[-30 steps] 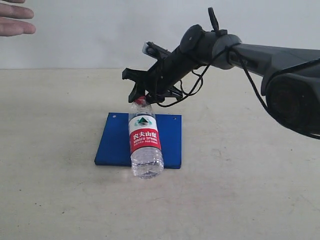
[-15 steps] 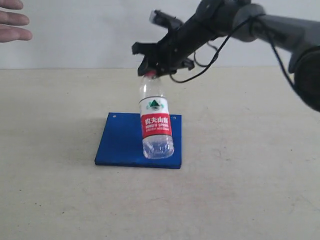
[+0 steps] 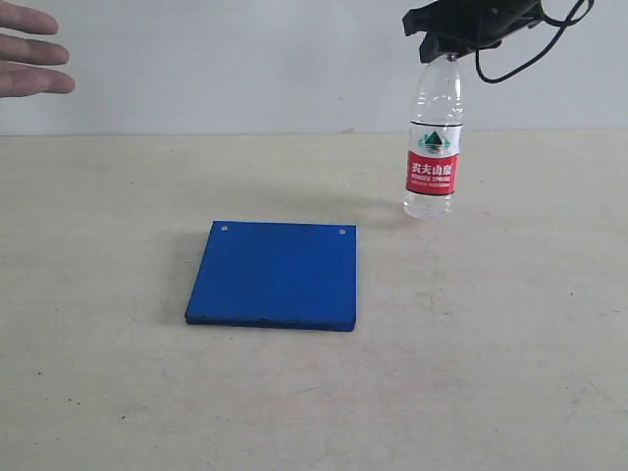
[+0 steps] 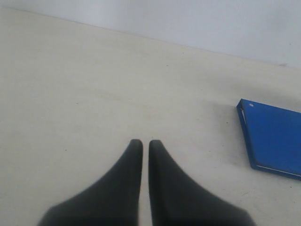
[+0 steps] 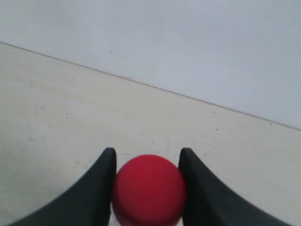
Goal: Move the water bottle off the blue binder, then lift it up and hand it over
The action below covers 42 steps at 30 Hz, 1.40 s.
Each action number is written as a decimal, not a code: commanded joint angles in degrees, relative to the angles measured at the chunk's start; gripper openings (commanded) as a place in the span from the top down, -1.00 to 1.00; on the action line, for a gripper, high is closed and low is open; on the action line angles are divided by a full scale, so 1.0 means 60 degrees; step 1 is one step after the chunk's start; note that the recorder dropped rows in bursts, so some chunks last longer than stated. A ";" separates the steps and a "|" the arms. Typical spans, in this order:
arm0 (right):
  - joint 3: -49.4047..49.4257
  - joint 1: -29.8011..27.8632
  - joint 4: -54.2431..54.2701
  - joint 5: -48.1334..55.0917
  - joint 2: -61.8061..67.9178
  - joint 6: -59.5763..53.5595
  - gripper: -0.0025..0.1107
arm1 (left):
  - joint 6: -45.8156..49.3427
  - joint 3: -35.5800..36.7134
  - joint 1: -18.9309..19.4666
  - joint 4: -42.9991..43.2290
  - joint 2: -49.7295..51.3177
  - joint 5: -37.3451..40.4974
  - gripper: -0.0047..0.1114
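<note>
Right hand [image 3: 446, 51] clamped on red cap [image 5: 148, 188]; water bottle [image 3: 433, 157] hangs upright above worktop [image 3: 510, 343], clear of blue binder [image 3: 275, 273]. Left hand [image 4: 141, 147] pinched closed, empty. Handover: carry slowly toward person's fingers [image 3: 34, 80], grip firm, avoid swing.

The right gripper [image 3: 446, 47] runs off the exterior view's top edge, a person's hand [image 3: 34, 54] off its left, the blue binder [image 4: 275, 141] off the left wrist view's side, and in the right wrist view the red cap [image 5: 148, 188] hides the rest of the water bottle [image 3: 433, 147].
</note>
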 commanded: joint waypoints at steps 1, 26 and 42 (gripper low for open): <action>-0.0042 -0.0056 -0.0150 0.0117 -0.0109 -0.0561 0.96 | -0.0056 -0.0006 0.0018 -0.0052 0.0000 -0.0038 0.84; -0.0042 -0.0056 0.0363 0.1674 -0.0146 -0.2202 0.27 | -0.0056 -0.0006 0.0018 -0.0052 0.0000 -0.0038 0.84; -0.0042 -0.0056 0.0823 0.2213 -0.2181 -0.1258 0.27 | -0.0056 -0.0006 0.0018 -0.0052 0.0000 -0.0038 0.84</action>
